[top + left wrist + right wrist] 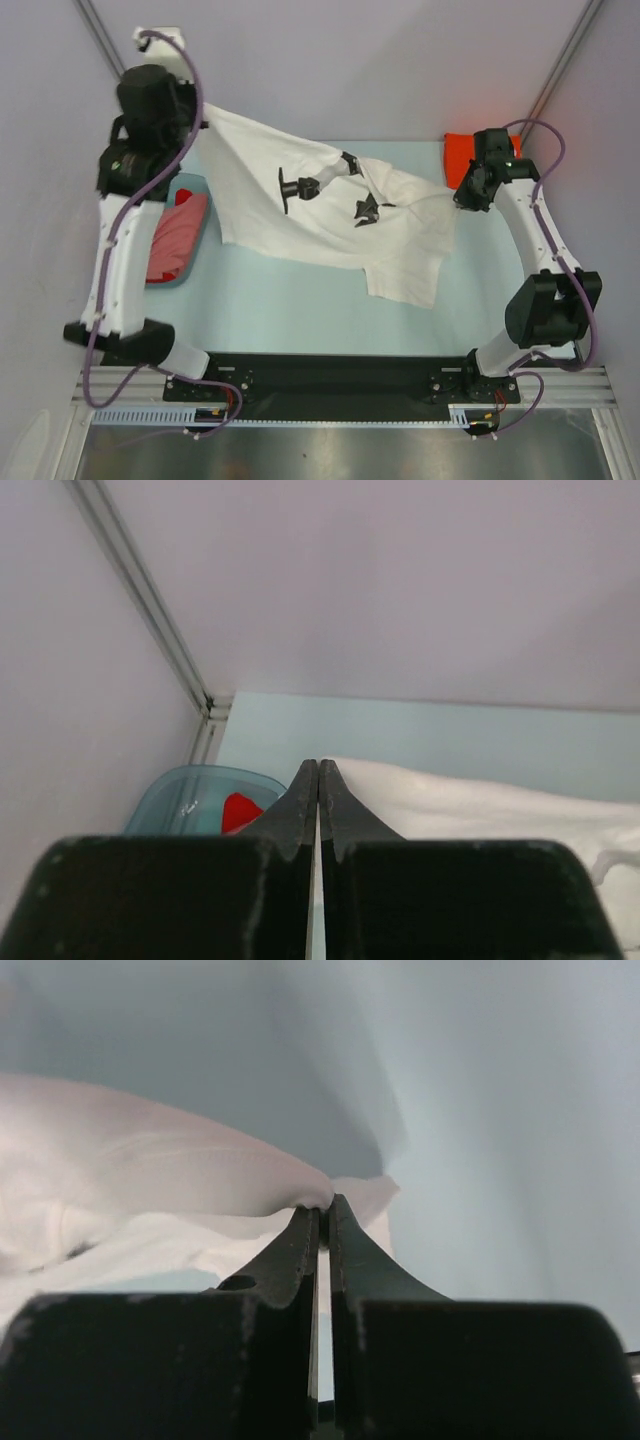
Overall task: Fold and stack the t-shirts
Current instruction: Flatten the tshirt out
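The white t-shirt (pixel 330 220) hung spread between your two arms. Its upper edge ran taut from the far left down toward the right, and its lower part draped onto the table (pixel 300 315), with a bunched flap trailing toward the near side. The small black prints faced up.

Your left gripper (pixel 203 124) was clamped on the shirt's far-left corner and raised well above the table. In the left wrist view its fingers (pixel 298 805) met tip to tip, with white cloth running off to the right of them. Your right gripper (pixel 460 200) was pinched shut on the opposite edge, lower down. In the right wrist view a fold of cloth sat caught right at the fingers (pixel 300 1250).

I judge you held it this way to stretch the shirt wide before laying it flat. The middle sagged, so it was not yet ready to fold.

The orange-red t-shirt (pixel 458 150) lay in the far right corner just behind the right gripper, apart from the white one. To the left, under your left arm, the basin (pixel 197 183) held salmon-pink and red t-shirts (pixel 178 238), clear of the working area.
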`<move>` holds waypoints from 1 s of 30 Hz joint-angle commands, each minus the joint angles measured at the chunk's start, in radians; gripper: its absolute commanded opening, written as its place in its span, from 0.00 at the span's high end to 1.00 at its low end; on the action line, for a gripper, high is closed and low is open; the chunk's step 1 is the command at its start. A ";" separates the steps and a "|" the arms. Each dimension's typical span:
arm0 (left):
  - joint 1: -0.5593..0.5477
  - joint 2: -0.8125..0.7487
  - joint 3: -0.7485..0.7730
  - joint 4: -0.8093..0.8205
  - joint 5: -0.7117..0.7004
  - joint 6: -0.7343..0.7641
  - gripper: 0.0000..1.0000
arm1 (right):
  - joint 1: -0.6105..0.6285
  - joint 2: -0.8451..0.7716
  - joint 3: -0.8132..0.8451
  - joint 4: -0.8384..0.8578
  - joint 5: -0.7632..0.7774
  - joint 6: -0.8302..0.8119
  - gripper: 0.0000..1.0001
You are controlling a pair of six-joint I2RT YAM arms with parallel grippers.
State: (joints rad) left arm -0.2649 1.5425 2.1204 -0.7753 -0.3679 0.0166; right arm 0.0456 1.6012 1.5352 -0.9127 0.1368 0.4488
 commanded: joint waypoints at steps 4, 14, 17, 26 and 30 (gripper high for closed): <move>0.007 -0.310 -0.105 0.090 -0.051 -0.009 1.00 | -0.004 -0.110 0.003 -0.028 0.029 0.022 1.00; -0.031 -0.524 -0.175 0.073 -0.045 -0.044 1.00 | 0.011 -0.214 0.126 -0.124 0.072 0.042 1.00; -0.045 -0.590 -0.189 0.080 -0.026 -0.056 1.00 | 0.020 -0.296 0.100 -0.150 0.076 0.053 1.00; -0.048 -0.636 -0.430 0.206 0.093 -0.089 0.99 | 0.013 -0.376 0.010 -0.054 0.107 0.088 1.00; -0.046 -0.486 -0.540 0.263 0.087 -0.069 1.00 | 0.010 -0.256 -0.032 0.085 0.093 0.082 1.00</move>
State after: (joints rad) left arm -0.3103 0.8852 1.6638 -0.5793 -0.3027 -0.0544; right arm 0.0612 1.2293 1.5417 -0.9722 0.2119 0.5232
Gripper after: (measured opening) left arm 0.006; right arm 0.028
